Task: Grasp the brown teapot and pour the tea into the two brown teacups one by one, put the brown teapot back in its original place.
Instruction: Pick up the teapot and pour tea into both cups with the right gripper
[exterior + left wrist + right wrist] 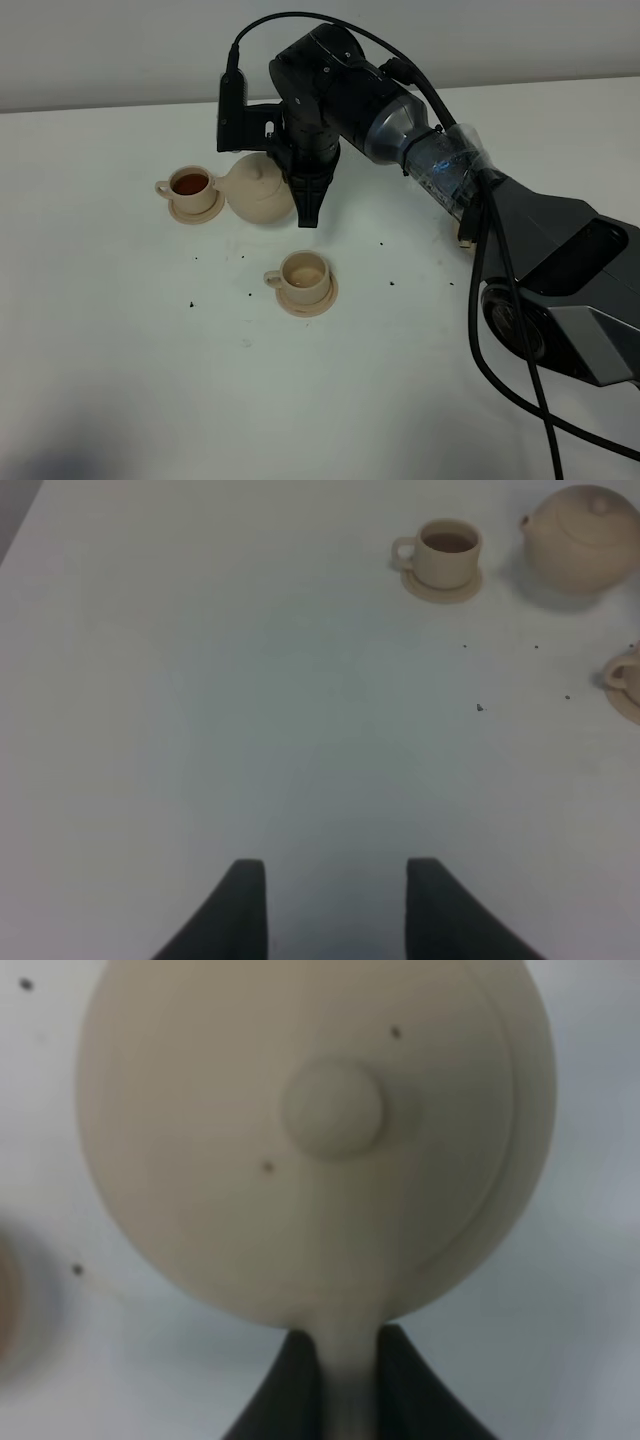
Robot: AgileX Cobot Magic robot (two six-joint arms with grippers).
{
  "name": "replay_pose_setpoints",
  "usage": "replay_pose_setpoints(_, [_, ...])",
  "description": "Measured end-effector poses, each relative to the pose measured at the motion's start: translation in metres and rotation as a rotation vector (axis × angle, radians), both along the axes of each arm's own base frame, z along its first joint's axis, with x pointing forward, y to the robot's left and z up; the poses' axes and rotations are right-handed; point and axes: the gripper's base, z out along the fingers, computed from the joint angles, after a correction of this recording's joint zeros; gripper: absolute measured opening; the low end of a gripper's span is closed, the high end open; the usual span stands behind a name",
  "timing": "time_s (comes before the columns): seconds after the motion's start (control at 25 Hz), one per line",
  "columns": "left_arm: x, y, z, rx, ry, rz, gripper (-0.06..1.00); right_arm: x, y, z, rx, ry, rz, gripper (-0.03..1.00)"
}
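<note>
The brown teapot (pixel 258 190) stands upright between the two brown teacups, its spout toward the far-left one. My right gripper (pixel 308 212) comes down at the pot's right side and is shut on its loop handle (pixel 345 1370), with the lid knob (pixel 333 1108) just ahead of the fingers. The far-left teacup (pixel 192 184) holds dark tea and sits on its saucer (pixel 198 213). The nearer teacup (pixel 303 271) looks pale inside and rests on its saucer (pixel 308 299). The original place is hidden. My left gripper (pixel 335 910) is open over bare table, well away from the teapot (pixel 583 538).
Small dark specks (pixel 190 302) lie scattered on the white table (pixel 120 380) around the cups. The right arm's black body and cables (pixel 500 260) stretch over the table's right half. The left wrist view also catches the filled cup (pixel 447 548).
</note>
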Motion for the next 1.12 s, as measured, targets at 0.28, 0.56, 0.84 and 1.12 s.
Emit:
replay_pose_setpoints(0.28, [0.000, 0.000, 0.000, 0.000, 0.000, 0.000, 0.38, -0.002, -0.008, 0.043, 0.031, -0.067, -0.019, 0.12])
replay_pose_setpoints(0.56, [0.000, 0.000, 0.000, 0.000, 0.000, 0.000, 0.38, -0.012, -0.016, 0.086, 0.114, -0.099, -0.093, 0.12])
replay_pose_setpoints(0.84, [0.000, 0.000, 0.000, 0.000, 0.000, 0.000, 0.38, -0.042, -0.037, 0.096, 0.024, -0.028, -0.133, 0.12])
replay_pose_setpoints(1.12, [0.000, 0.000, 0.000, 0.000, 0.000, 0.000, 0.38, -0.070, -0.069, 0.088, -0.082, 0.044, -0.182, 0.12])
